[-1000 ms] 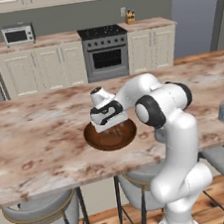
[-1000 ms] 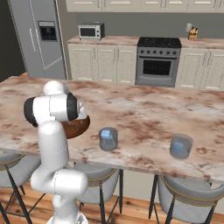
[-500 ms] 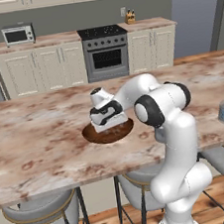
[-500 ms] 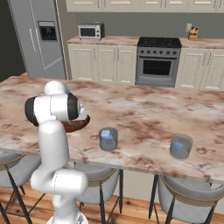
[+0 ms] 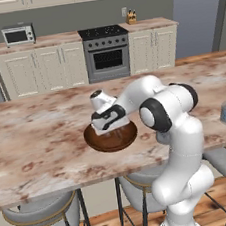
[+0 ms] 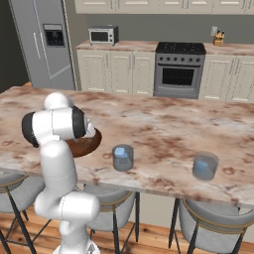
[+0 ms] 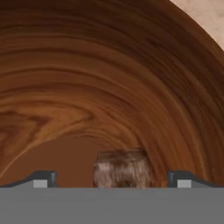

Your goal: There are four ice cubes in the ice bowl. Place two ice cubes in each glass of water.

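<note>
since the two-finger dark-tipped gripper (image 7: pixel 112 179) is already down inside the wide, shallow dark-brown wooden ice bowl (image 7: pixel 87 78), the risky bit is the pinch itself. in the hand view the fingers (image 7: pixel 43 178) sit wide apart with one small pale translucent ice cube (image 7: pixel 122 169) between them, nothing clamped yet. my guess: the cube looks smooth and slick, so an off-centre squeeze could squirt it up the curved wall, or the tips could scrape the wood and nudge the bowl along the counter. i can't see the other cubes from here, so no idea if one sits close enough to get bumped.

textures: the bowl has strong ringed grain, reddish toward the rim, smooth dished sides. the cube is blocky and picks up the brown around it.

further out, on the polished beige-and-rust marbled stone counter (image 6: pixel 163 129), the nearer short grey bluish translucent tumbler (image 6: pixel 122 157) stands just beside the bowl's right, and the second matching tumbler (image 6: pixel 205 166) is well apart, further right. both are plain upright cylinders.
</note>
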You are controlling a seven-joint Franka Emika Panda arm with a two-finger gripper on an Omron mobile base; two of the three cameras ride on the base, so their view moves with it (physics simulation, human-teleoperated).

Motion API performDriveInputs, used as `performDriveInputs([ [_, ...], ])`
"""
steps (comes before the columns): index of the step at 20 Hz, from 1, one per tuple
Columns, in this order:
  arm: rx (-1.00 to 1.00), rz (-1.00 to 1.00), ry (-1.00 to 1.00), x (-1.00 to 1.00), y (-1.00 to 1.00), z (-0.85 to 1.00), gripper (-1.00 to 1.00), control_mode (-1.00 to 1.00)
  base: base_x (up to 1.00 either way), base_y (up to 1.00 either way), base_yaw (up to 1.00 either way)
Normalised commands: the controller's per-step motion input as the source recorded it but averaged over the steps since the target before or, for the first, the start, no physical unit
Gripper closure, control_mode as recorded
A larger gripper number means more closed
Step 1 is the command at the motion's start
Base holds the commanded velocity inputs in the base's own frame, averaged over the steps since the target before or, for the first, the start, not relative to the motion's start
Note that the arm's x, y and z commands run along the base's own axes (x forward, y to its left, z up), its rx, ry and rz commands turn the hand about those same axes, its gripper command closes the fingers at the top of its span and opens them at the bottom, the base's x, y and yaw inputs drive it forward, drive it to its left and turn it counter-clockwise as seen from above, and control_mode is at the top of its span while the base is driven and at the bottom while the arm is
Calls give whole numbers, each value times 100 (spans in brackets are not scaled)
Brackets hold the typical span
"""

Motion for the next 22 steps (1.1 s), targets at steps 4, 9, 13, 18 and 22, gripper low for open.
performDriveInputs([
  [4,0,0,-14,-31,0,0,-100,-100,0,0,0],
  [9,0,0,-13,6,-1,0,-100,-100,0,0,0],
  [13,0,0,-7,13,0,0,-100,-100,0,0,0],
  [18,0,0,-1,10,0,0,-100,-100,0,0,0],
  [22,0,0,-2,27,0,0,-100,-100,0,0,0],
])
